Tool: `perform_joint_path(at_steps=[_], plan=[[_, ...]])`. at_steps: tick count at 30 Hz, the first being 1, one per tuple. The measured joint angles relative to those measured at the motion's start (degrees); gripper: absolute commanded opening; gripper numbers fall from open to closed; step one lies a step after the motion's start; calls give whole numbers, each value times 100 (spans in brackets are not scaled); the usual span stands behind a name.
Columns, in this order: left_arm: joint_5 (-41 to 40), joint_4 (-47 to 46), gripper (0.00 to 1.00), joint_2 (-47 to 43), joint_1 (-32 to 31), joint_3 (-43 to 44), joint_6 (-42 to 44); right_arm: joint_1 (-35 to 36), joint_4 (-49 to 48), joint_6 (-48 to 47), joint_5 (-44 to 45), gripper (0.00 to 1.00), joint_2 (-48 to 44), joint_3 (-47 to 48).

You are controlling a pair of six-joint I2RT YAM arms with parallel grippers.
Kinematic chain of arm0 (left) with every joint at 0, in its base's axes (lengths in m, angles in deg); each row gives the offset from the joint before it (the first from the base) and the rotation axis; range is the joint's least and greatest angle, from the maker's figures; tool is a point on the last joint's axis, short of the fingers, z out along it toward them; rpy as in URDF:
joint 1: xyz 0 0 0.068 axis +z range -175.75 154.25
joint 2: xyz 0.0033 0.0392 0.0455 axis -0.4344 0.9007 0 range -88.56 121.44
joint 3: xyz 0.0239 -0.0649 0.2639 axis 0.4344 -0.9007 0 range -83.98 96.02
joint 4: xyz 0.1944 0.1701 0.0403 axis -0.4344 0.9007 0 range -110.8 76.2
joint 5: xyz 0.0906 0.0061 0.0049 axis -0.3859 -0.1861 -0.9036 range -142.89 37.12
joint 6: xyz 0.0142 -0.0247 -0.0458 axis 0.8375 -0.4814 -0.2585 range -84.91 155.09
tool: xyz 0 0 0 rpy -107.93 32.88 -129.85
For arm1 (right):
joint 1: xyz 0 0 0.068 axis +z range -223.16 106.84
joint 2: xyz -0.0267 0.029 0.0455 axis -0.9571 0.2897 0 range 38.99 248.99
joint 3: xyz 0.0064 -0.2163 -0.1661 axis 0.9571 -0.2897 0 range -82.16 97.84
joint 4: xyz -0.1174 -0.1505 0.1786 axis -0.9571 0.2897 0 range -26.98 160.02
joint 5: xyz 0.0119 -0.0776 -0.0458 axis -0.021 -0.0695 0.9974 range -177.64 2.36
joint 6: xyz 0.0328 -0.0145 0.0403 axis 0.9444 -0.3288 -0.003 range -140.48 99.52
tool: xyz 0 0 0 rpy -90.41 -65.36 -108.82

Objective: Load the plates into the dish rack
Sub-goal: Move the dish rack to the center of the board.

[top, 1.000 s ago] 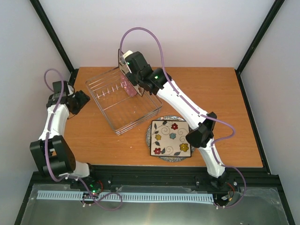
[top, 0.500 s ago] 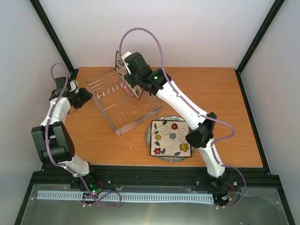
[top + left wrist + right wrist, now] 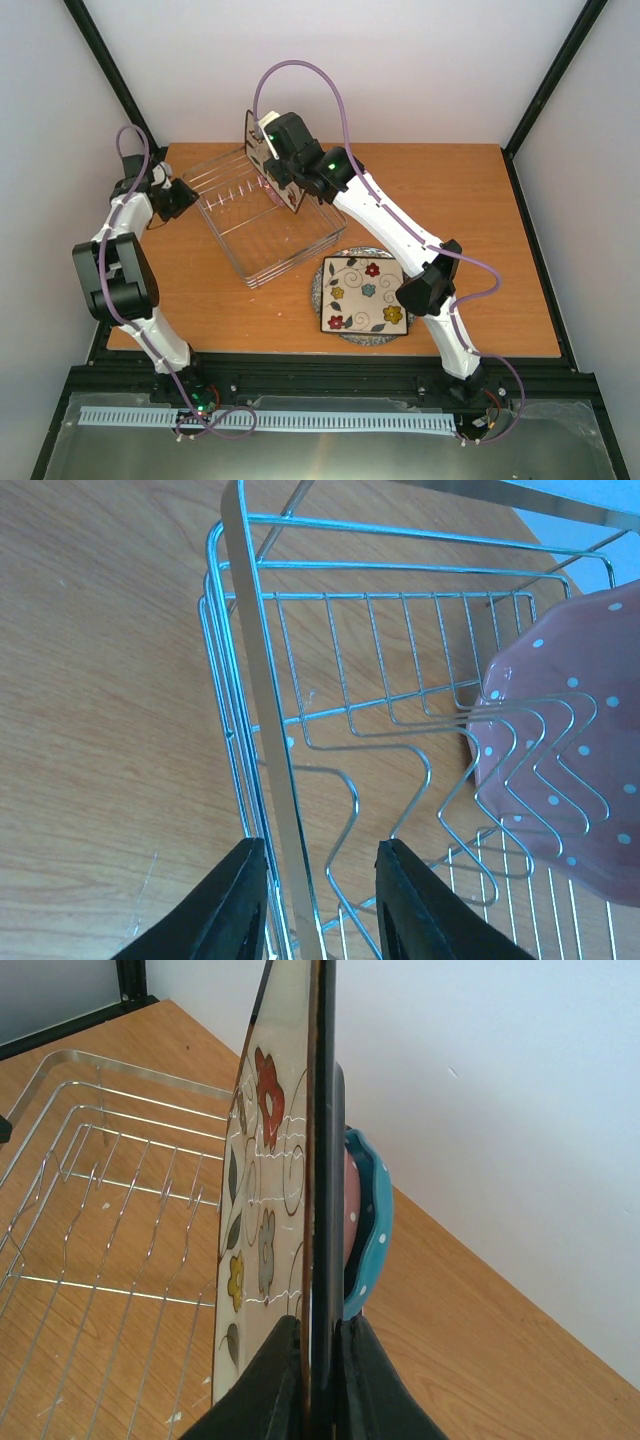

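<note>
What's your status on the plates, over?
Left gripper open, astride rack rim. Right gripper shut on flowered plate, upright over rack. Dotted plate racked beside it. Two more plates stacked on table.

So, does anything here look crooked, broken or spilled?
Nothing is broken or spilled. Only the dish rack looks askew: its sides run at a slant to the edges of the table. The left arm's jaws straddle its rim wire.

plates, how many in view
4. One square flowered plate held upright in the right gripper at the dish rack; the blue dotted plate standing in the rack; a second square plate lying on the grey plate. Stack may hide more.
</note>
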Motion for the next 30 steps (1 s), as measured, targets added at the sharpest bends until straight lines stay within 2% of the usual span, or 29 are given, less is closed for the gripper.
perform_joint_path(at_steps=[5, 13, 16, 20, 30], plan=[[37, 39, 27, 256, -2, 234, 111, 0, -2, -2, -2, 3, 0, 0], [68, 118, 9, 442, -7, 374, 264, 0, -7, -4, -2, 3, 0, 0], [87, 133, 5, 492, -2, 398, 289, 0, -20, -24, -2, 3, 0, 0], [63, 138, 2, 492, -7, 402, 291, 0, -81, -42, -4, 3, 0, 0], [59, 85, 1, 518, -68, 409, 337, -4, -131, -68, 0, 3, 168, 0]])
